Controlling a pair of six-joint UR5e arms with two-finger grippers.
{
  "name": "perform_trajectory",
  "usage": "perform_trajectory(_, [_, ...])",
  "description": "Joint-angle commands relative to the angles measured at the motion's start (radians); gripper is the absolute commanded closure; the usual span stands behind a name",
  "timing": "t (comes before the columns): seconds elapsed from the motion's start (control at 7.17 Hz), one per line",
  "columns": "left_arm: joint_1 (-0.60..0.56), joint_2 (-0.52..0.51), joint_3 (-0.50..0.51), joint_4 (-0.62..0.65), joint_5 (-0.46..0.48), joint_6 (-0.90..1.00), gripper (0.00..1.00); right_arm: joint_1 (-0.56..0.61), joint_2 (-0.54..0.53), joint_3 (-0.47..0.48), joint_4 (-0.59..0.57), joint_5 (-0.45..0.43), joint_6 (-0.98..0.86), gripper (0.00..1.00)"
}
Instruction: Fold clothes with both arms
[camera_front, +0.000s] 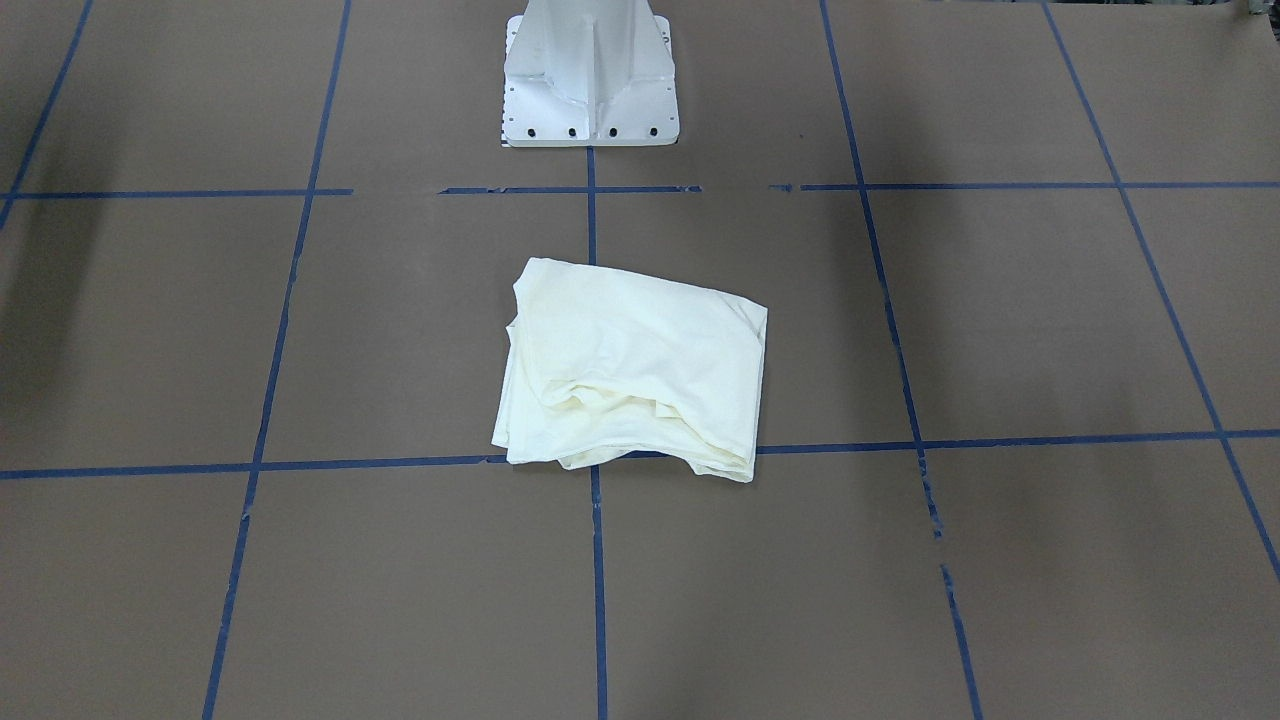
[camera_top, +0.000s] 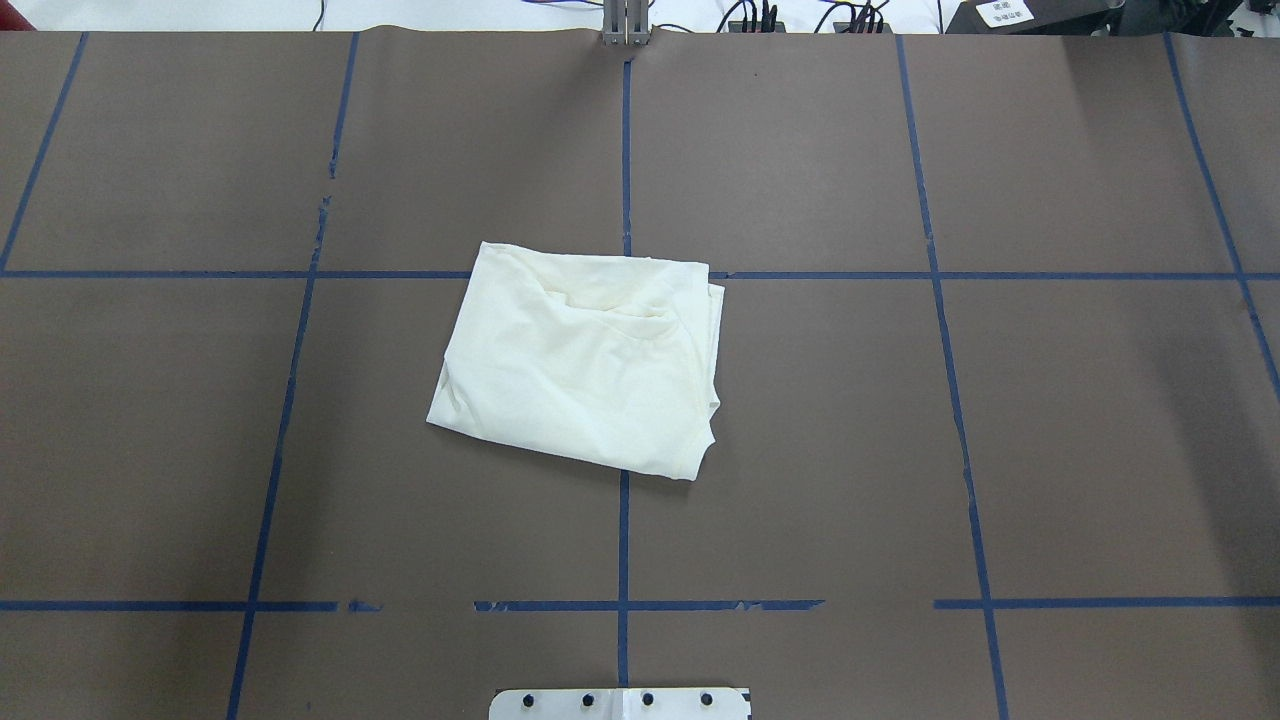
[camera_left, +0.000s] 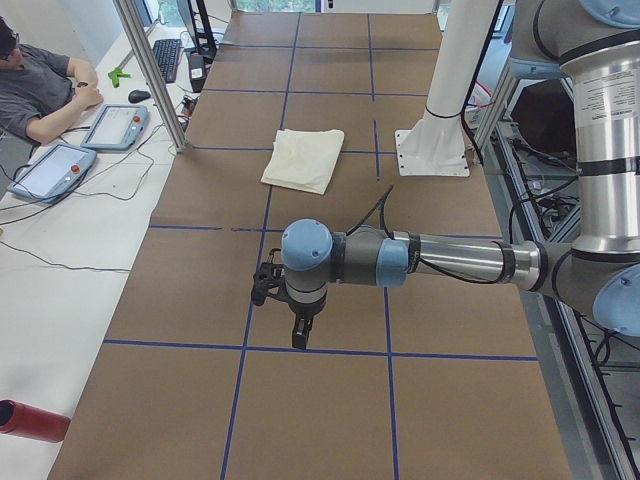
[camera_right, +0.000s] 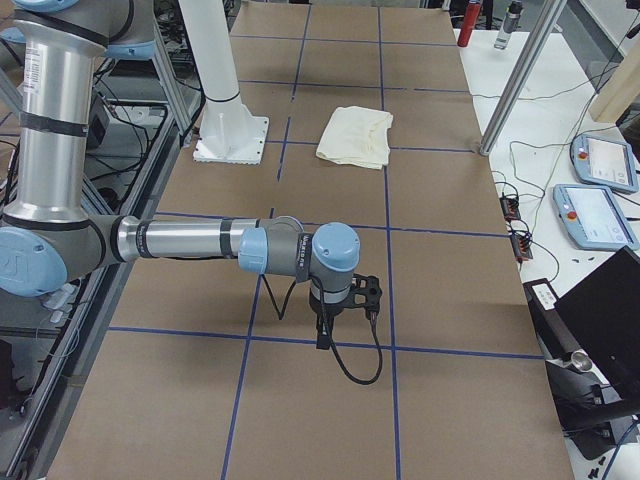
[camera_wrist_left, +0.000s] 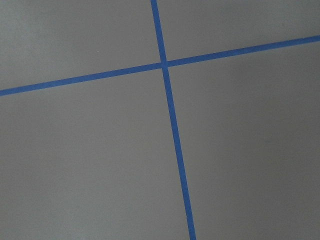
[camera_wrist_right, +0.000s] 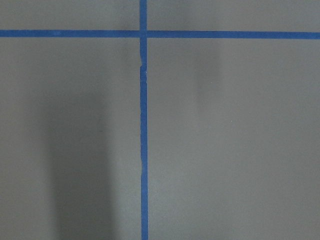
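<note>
- The cream shirt (camera_top: 580, 365) lies as a compact, roughly rectangular bundle on the brown table (camera_top: 1050, 450), plain side up with no print showing. I judge the folding to be at or very near its end.
- The bundle is not quite tidy. Layers bunch and peek out along the edge away from the white pedestal base (camera_front: 590, 80), and creases run across the top.
- The left arm (camera_left: 400, 262) reaches out low over one end of the table, its left gripper (camera_left: 298, 340) pointing down. The shirt sits well apart from those jaws, far beyond them toward the table's middle.
- The right arm (camera_right: 200, 240) does the same at the opposite end. Its right gripper (camera_right: 322, 338) also points down, and the shirt is again well apart from it, further along the table.
- I cannot tell whether either pair of jaws stands apart or together (both grippers show only in the side views). Neither holds any cloth.
- Beneath each wrist camera there is only bare table and a crossing of blue tape (camera_wrist_left: 164, 65).
- If another move is wanted, it calls for both grippers to travel inward to the bundle, pinch the loose edge and square it up. Otherwise nothing remains.
</note>
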Motion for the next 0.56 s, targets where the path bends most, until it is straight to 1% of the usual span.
perform_trajectory(0.0, [0.0,-0.001,-0.009,-0.006,-0.001,0.003,0.0,0.0,0.001,0.001,0.001,-0.001,0.001,0.0])
perform_trajectory(0.42, [0.0,-0.003,-0.013,-0.012,-0.004,0.001,0.0,0.0,0.005,0.004,0.001,0.005,-0.001,0.0])
